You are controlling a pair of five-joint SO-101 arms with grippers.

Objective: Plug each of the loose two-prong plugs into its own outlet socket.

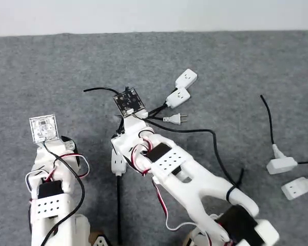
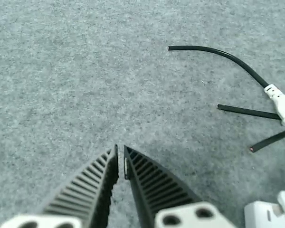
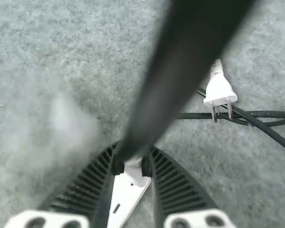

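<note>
Risk: right gripper (image 3: 133, 151) pinches plug (image 3: 128, 183), and its stiff cord (image 3: 190, 57) could twist it loose. Just ahead lies a second plug (image 3: 219, 90). Left gripper (image 2: 120, 148) pressed together, empty.

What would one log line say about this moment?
left gripper: shut, empty | right gripper: shut on white plug | second plug: loose on carpet

Outlet sockets (image 1: 178, 97) far centre. Loose plug (image 1: 174, 119) just near of them. Second plug (image 3: 128, 183) in right gripper (image 3: 129, 164), left of it. Two connectors (image 1: 281, 165) well right, nearer.
</note>
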